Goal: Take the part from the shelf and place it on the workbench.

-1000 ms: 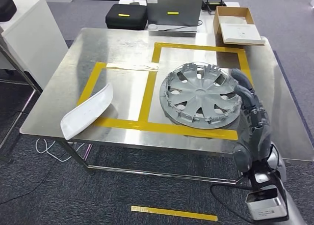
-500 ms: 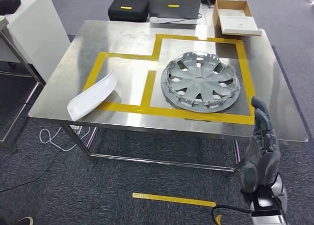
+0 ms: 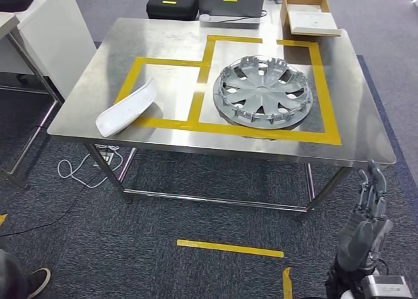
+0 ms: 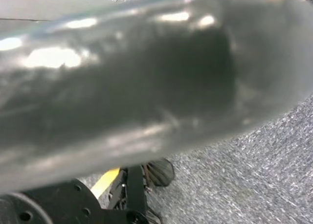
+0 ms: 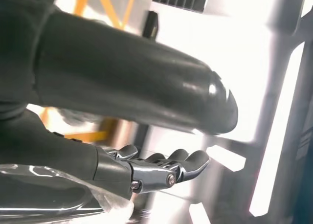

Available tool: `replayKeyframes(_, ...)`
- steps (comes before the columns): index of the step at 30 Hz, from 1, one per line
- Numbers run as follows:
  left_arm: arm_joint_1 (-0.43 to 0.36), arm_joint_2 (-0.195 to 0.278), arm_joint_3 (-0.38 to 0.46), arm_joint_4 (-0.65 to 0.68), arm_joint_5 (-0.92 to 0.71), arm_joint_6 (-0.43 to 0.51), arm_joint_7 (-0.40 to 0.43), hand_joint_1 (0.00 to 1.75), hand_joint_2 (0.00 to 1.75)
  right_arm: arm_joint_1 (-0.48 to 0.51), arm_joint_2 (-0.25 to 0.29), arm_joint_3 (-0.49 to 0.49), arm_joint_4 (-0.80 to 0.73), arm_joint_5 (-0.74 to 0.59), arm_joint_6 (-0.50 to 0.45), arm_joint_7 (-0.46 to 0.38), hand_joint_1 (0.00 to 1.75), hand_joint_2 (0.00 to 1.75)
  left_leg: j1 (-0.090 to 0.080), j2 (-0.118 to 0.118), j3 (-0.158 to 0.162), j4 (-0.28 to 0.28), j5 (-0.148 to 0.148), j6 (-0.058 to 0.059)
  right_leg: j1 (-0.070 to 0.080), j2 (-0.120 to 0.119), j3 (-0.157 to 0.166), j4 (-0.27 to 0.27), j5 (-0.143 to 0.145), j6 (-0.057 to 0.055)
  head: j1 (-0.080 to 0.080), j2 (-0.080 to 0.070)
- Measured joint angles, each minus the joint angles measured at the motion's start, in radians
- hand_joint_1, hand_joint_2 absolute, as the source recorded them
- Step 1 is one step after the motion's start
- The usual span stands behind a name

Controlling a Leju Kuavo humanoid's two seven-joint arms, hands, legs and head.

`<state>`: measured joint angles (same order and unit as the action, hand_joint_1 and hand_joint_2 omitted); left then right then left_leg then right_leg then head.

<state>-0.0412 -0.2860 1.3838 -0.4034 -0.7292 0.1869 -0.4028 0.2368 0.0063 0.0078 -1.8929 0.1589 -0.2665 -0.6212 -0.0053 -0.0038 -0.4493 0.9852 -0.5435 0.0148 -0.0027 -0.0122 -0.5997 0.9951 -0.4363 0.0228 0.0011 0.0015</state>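
Head view, item list for you, operator. Wheel cover point(image 3: 262, 92): lies flat on the workbench point(image 3: 162, 31), inside the larger yellow-taped square; judged delivered. White curved part point(image 3: 127, 107): near the front left edge, overlapping the tape of the smaller square. Risk: it sits close to the bench edge, so a bump against the bench from the arm or body could tip it off. Right hand point(image 3: 366, 230): low beside the bench's front right corner, well apart from both parts, fingers spread and extended, holding nothing, touching nothing. Left hand: you cannot tell its state; the left wrist view is blurred.
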Motion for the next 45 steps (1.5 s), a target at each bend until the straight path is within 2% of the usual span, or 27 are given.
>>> replayKeyframes(2,0.002,-0.013,0.008,-0.021,-0.003,-0.005,0.008,0.0,0.0,0.026,0.041,-0.059,0.034,-0.022,0.03,-0.01,0.0,0.0,0.002,0.003,-0.014,-0.015,0.012,0.01,-0.002,0.001,-0.014,0.002,0.007,0.014,0.0,0.0)
replayKeyframes(3,0.003,-0.017,0.011,-0.028,-0.003,-0.007,0.01,0.0,0.0,0.035,0.056,-0.082,0.046,-0.024,0.038,-0.013,0.0,0.0,0.003,0.005,-0.027,-0.018,0.023,0.018,-0.003,0.004,-0.024,0.016,-0.015,0.02,0.001,0.0)
replayKeyframes(6,0.004,-0.023,0.017,-0.046,-0.005,-0.011,0.016,0.0,0.0,0.046,0.089,-0.129,0.071,-0.021,0.056,-0.005,0.0,0.0,0.004,0.013,-0.074,-0.021,0.063,0.033,-0.007,0.009,-0.067,0.161,-0.165,0.032,0.005,0.0)
replayKeyframes(7,0.004,-0.024,0.018,-0.05,-0.005,-0.012,0.018,0.0,0.0,0.047,0.1,-0.142,0.079,-0.023,0.064,0.01,0.0,0.0,0.003,0.015,-0.09,-0.021,0.077,0.033,-0.008,0.009,-0.074,0.222,-0.195,0.036,0.005,0.0)
replayKeyframes(8,0.004,-0.025,0.019,-0.053,-0.006,-0.013,0.019,0.0,0.0,0.047,0.11,-0.155,0.092,-0.027,0.077,0.032,0.0,0.0,0.002,0.016,-0.106,-0.02,0.09,0.032,-0.008,0.009,-0.071,0.263,-0.198,0.038,0.005,0.0)
replayKeyframes(10,0.005,-0.028,0.022,-0.061,-0.012,-0.015,0.026,0.0,0.0,0.045,0.132,-0.193,0.142,-0.04,0.119,0.081,0.0,0.0,0.004,0.019,-0.142,-0.014,0.114,0.027,-0.009,0.008,-0.022,0.259,-0.141,0.042,0.005,0.0)
replayKeyframes(12,0.005,-0.032,0.026,-0.07,-0.021,-0.016,0.037,0.0,0.0,0.032,0.155,-0.252,0.235,-0.043,0.165,0.105,0.0,0.0,0.004,0.019,-0.171,0.0,0.133,0.017,-0.01,0.008,0.091,0.132,-0.103,0.043,0.006,0.0)
replayKeyframes(14,0.006,-0.034,0.031,-0.078,-0.028,-0.013,0.046,0.0,0.0,-0.001,0.177,-0.334,0.373,-0.034,0.186,0.118,0.0,0.0,0.003,0.019,-0.188,0.016,0.15,0.006,-0.009,0.009,0.188,-0.009,-0.134,0.032,0.006,0.0)
replayKeyframes(15,0.006,-0.035,0.034,-0.08,-0.033,-0.011,0.049,0.0,0.0,-0.025,0.185,-0.384,0.459,-0.03,0.188,0.132,0.0,0.0,0.002,0.019,-0.192,0.019,0.159,0.001,-0.007,0.01,0.207,-0.045,-0.148,0.023,0.005,0.0)
replayKeyframes(17,0.007,-0.035,0.037,-0.082,-0.042,-0.009,0.055,0.0,0.0,-0.079,0.197,-0.493,0.667,-0.017,0.18,0.171,0.0,0.0,0.007,0.019,-0.197,0.019,0.172,-0.01,-0.004,0.007,0.198,-0.054,-0.145,0.002,0.005,0.0)
replayKeyframes(18,0.008,-0.035,0.039,-0.082,-0.042,-0.01,0.055,0.0,0.0,-0.106,0.198,-0.545,0.782,-0.001,0.163,0.185,0.0,0.0,0.009,0.018,-0.201,0.028,0.156,-0.015,-0.004,0.004,0.19,-0.054,-0.135,-0.008,0.005,0.0)
replayKeyframes(20,0.011,-0.035,0.045,-0.082,-0.035,-0.012,0.053,0.0,0.0,-0.148,0.198,-0.621,0.997,0.049,0.096,0.203,0.0,0.0,0.012,0.016,-0.219,0.1,0.069,-0.023,-0.005,-0.002,0.169,-0.053,-0.112,-0.023,0.005,0.0)
replayKeyframes(22,0.014,-0.035,0.049,-0.083,-0.04,-0.013,0.051,0.0,0.0,-0.179,0.199,-0.656,1.184,0.118,-0.001,0.249,0.0,0.0,0.012,0.016,-0.239,0.23,-0.03,-0.028,-0.002,-0.003,0.139,-0.05,-0.089,-0.028,0.002,0.0)
replayKeyframes(23,0.015,-0.035,0.049,-0.083,-0.05,-0.011,0.055,0.0,0.0,-0.192,0.2,-0.663,1.266,0.16,-0.047,0.286,0.0,0.0,0.012,0.015,-0.24,0.283,-0.047,-0.029,-0.001,-0.003,0.122,-0.046,-0.078,-0.028,0.0,0.0)
replayKeyframes(24,0.015,-0.035,0.049,-0.083,-0.06,-0.008,0.059,0.0,0.0,-0.202,0.202,-0.664,1.334,0.202,-0.082,0.323,0.0,0.0,0.012,0.015,-0.229,0.306,-0.041,-0.029,0.001,-0.005,0.106,-0.042,-0.069,-0.028,0.0,0.0)
replayKeyframes(25,0.015,-0.035,0.049,-0.083,-0.068,-0.003,0.063,0.0,0.0,-0.21,0.202,-0.662,1.389,0.241,-0.103,0.355,0.0,0.0,0.012,0.016,-0.203,0.291,-0.017,-0.026,0.002,-0.008,0.091,-0.037,-0.061,-0.028,0.0,0.0)
replayKeyframes(27,0.014,-0.035,0.049,-0.083,-0.076,0.004,0.06,0.0,0.0,-0.219,0.203,-0.651,1.472,0.308,-0.119,0.392,0.0,0.0,0.009,0.023,-0.11,0.177,0.024,-0.018,0.005,-0.014,0.066,-0.028,-0.047,-0.025,0.0,0.0)
replayKeyframes(28,0.013,-0.034,0.049,-0.084,-0.077,0.007,0.054,0.0,0.0,-0.221,0.203,-0.643,1.502,0.334,-0.12,0.401,0.0,0.0,0.006,0.03,-0.059,0.103,0.029,-0.013,0.007,-0.019,0.057,-0.024,-0.041,-0.022,-0.001,0.0)
replayKeyframes(30,0.01,-0.035,0.048,-0.088,-0.081,0.011,0.034,0.0,0.0,-0.225,0.202,-0.624,1.551,0.378,-0.123,0.417,0.0,0.0,0.0,0.039,-0.002,0.007,0.016,-0.003,0.01,-0.031,0.044,-0.017,-0.03,-0.013,-0.002,0.0)
replayKeyframes(33,0.009,-0.035,0.048,-0.093,-0.086,0.013,0.015,0.0,0.0,-0.232,0.198,-0.586,1.599,0.445,-0.134,0.443,0.0,0.0,0.001,0.03,-0.012,-0.022,0.018,0.016,0.009,-0.038,0.026,-0.004,-0.03,0.005,-0.001,0.0)
replayKeyframes(35,0.01,-0.036,0.048,-0.094,-0.09,0.014,0.013,0.0,0.0,-0.236,0.192,-0.561,1.618,0.476,-0.14,0.454,0.0,0.0,0.002,0.022,-0.025,-0.026,0.032,0.03,0.007,-0.014,-0.008,0.068,-0.085,0.016,0.002,0.0)
replayKeyframes(37,0.01,-0.036,0.048,-0.094,-0.093,0.015,0.012,0.0,0.0,-0.237,0.185,-0.541,1.634,0.49,-0.142,0.461,0.0,0.0,-0.002,0.013,-0.041,-0.024,0.044,0.037,0.005,0.004,-0.057,0.199,-0.161,0.02,0.003,0.0)
replayKeyframes(38,0.011,-0.036,0.048,-0.094,-0.094,0.015,0.012,0.0,0.0,-0.236,0.181,-0.534,1.64,0.494,-0.142,0.462,0.0,0.0,-0.005,0.008,-0.048,-0.024,0.05,0.038,0.005,0.006,-0.072,0.248,-0.182,0.02,0.003,0.0)
replayKeyframes(39,0.011,-0.036,0.048,-0.094,-0.095,0.015,0.012,0.0,0.0,-0.236,0.178,-0.528,1.644,0.496,-0.142,0.463,0.0,0.0,-0.007,0.001,-0.054,-0.023,0.056,0.038,0.005,0.007,-0.071,0.266,-0.185,0.019,0.003,0.0)
replayKeyframes(40,0.011,-0.036,0.048,-0.094,-0.096,0.015,0.012,0.0,0.0,-0.236,0.176,-0.523,1.648,0.497,-0.142,0.463,0.0,0.0,-0.008,-0.008,-0.06,-0.021,0.06,0.037,0.005,0.01,-0.05,0.244,-0.17,0.017,0.003,0.0)
replayKeyframes(43,0.01,-0.037,0.048,-0.094,-0.096,0.016,0.012,0.0,0.0,-0.236,0.17,-0.512,1.655,0.499,-0.143,0.463,0.0,0.0,-0.01,-0.032,-0.071,-0.012,0.069,0.031,0.004,0.05,0.076,0.043,-0.094,0.004,0.003,0.0)
replayKeyframes(45,0.008,-0.037,0.048,-0.094,-0.096,0.016,0.012,0.0,0.0,-0.237,0.168,-0.506,1.66,0.499,-0.143,0.463,0.0,0.0,-0.011,-0.047,-0.083,-0.004,0.073,0.023,0.003,0.074,0.116,-0.026,-0.085,-0.003,0.002,0.0)
